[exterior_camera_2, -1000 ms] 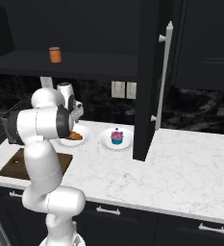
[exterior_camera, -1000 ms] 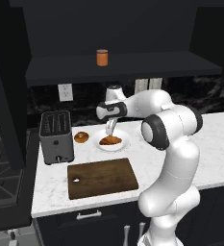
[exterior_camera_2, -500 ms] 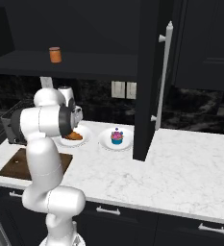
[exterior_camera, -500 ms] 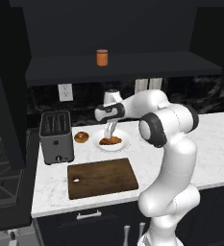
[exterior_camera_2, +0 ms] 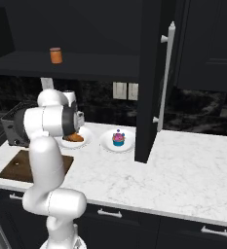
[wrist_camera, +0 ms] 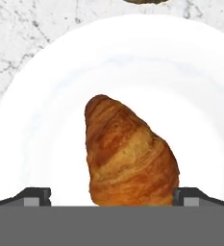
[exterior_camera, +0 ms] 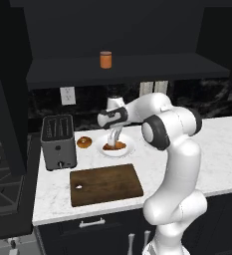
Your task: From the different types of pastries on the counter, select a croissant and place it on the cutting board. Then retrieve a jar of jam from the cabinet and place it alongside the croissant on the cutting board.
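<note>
Croissant [wrist_camera: 130, 156] between end effector [wrist_camera: 111, 196] fingertips

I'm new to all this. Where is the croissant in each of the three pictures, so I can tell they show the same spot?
Left base view: the croissant lies left of centre, under the gripper.
Right base view: croissant at middle left, just right of the arm.
Hand view: croissant at bottom centre, between the two fingertips.
Shared landmark: the white plate under the croissant.
</note>
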Tool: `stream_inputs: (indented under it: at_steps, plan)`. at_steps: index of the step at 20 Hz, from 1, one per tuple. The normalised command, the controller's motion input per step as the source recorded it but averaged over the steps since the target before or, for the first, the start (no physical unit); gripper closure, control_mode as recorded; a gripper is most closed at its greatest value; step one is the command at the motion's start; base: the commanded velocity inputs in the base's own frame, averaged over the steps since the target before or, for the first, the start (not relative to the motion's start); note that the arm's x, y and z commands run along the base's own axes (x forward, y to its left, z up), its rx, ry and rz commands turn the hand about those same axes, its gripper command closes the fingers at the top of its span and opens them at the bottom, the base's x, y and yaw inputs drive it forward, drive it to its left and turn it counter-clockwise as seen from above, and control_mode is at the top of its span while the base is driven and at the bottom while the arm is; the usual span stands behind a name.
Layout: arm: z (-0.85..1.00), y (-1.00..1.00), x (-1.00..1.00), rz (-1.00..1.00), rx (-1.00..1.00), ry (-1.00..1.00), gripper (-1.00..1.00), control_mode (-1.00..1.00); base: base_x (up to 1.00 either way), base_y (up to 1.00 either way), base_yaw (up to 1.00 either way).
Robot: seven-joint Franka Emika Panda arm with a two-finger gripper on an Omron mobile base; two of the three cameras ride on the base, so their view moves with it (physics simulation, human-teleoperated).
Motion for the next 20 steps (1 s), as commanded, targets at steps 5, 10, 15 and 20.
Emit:
stream_inputs:
  at_steps: [5, 10, 15, 20]
  plan:
    - [-0.03, 0.00, 0.05, 0.00, 0.00, 0.03, -1.00, -1.00, 0.00, 0.00, 0.00]
    - [-0.18, 0.00, 0.16, 0.03, 0.00, 0.05, -1.00, -1.00, 0.00, 0.00, 0.00]
    - [-0.56, 0.04, 0.03, 0.11, 0.00, 0.16, -1.00, -1.00, 0.00, 0.00, 0.00]
    - [-0.29, 0.13, -0.09, 0.05, 0.00, 0.16, 1.00, -1.00, 0.00, 0.00, 0.00]
